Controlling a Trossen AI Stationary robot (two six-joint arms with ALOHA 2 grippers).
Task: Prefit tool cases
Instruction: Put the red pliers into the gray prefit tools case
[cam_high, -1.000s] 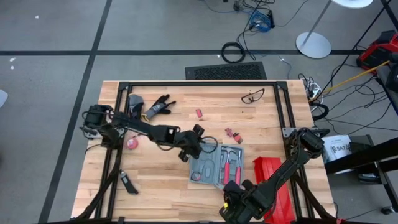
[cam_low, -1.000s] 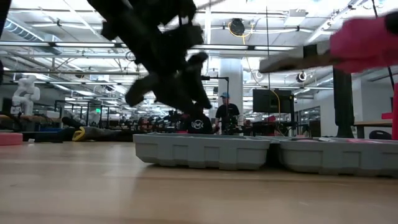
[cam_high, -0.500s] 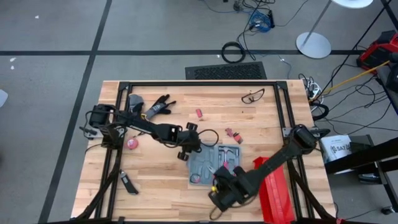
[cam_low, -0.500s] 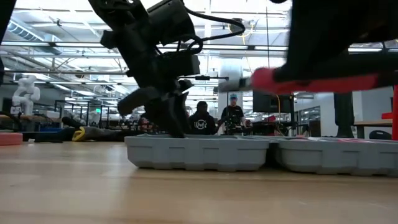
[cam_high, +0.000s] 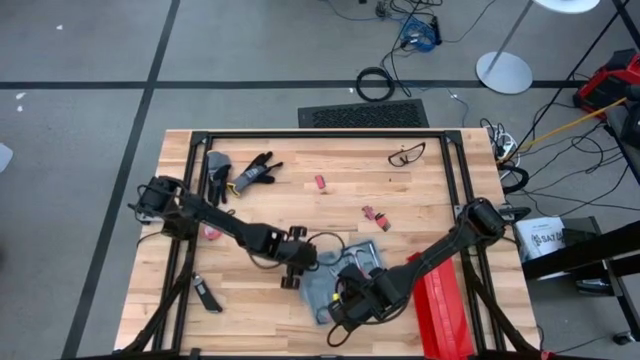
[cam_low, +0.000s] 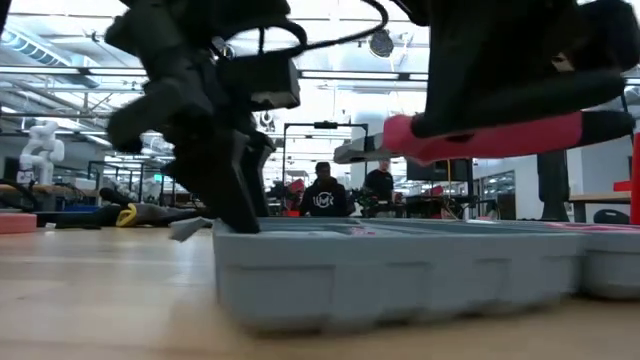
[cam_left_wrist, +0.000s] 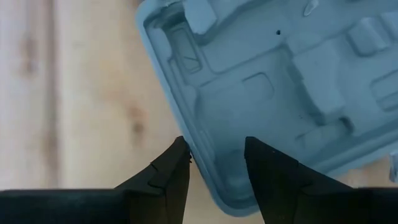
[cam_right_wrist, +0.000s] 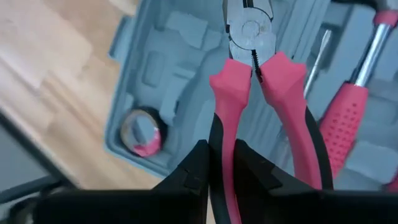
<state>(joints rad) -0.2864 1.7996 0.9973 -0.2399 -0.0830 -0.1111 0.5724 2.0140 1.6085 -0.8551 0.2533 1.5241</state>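
My right gripper (cam_right_wrist: 221, 158) clamps pink pliers (cam_right_wrist: 252, 74) over the half-filled tool case (cam_left_wrist: 261, 93); my left gripper (cam_left_wrist: 216, 165), fingers apart, straddles its rim.

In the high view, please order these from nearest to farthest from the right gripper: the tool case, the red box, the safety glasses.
From the right gripper, holding pliers:
1. Tool case, directly beneath it.
2. Red box, at the table's right edge.
3. Safety glasses, at the far edge.
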